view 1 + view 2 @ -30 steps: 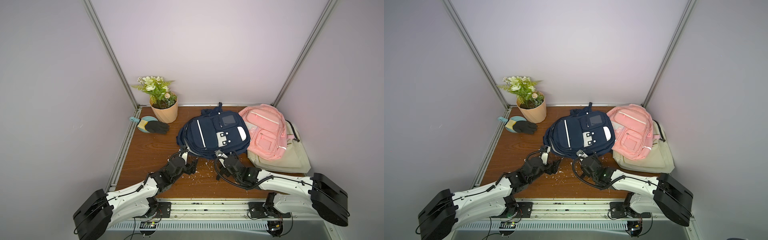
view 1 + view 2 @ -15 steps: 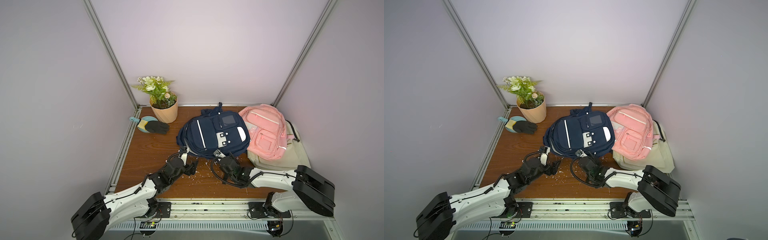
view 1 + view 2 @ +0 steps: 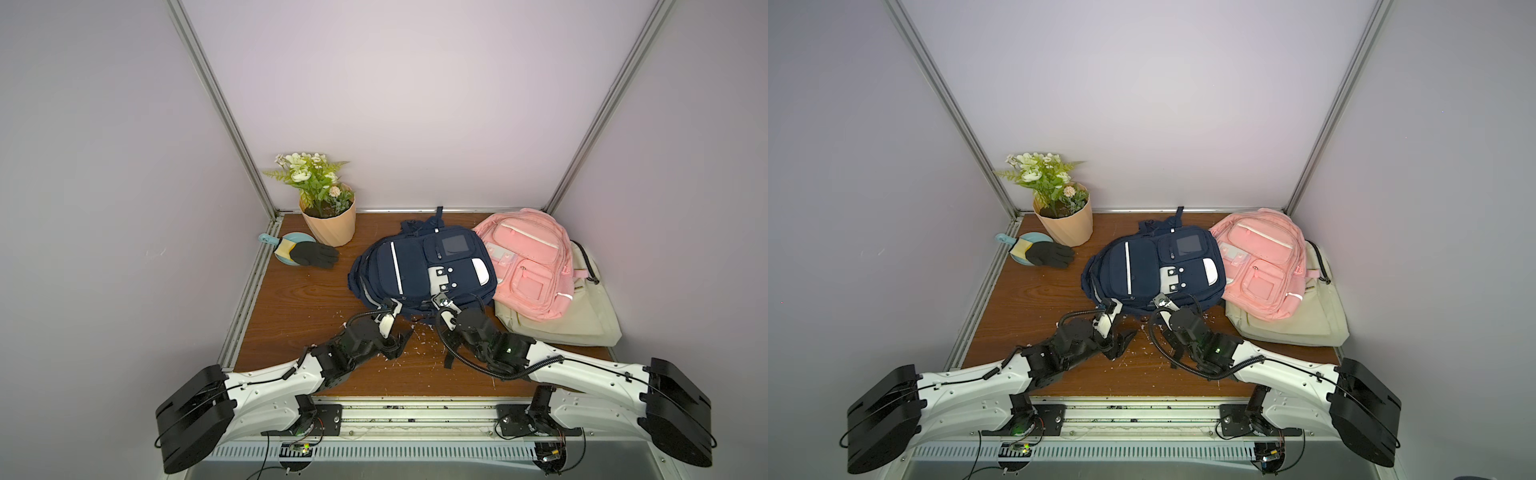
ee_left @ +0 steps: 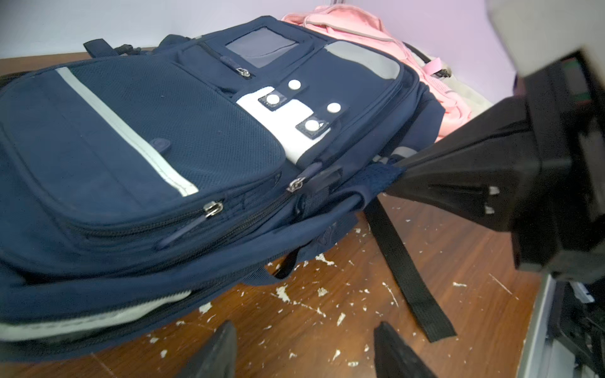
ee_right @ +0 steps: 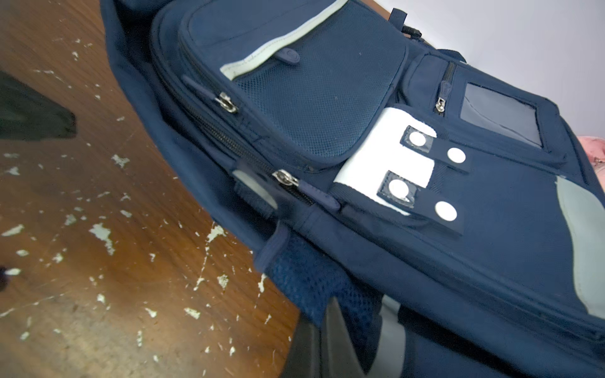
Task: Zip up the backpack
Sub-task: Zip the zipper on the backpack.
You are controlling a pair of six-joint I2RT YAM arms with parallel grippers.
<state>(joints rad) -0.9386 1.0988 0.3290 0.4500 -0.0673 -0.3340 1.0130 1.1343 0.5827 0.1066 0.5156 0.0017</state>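
The navy backpack (image 3: 419,266) lies flat mid-bench, reaching toward the back edge. Our right gripper (image 4: 397,178) is clamped on the mesh fabric at the pack's near edge, anchoring it. Our left gripper (image 4: 306,351) hovers over the bench (image 3: 299,299) just short of that edge, fingers apart and empty. We judge this the bracing step. Next, the left gripper must pinch the small pull tab of the zipper slider (image 4: 296,185), then draw it along the teeth.
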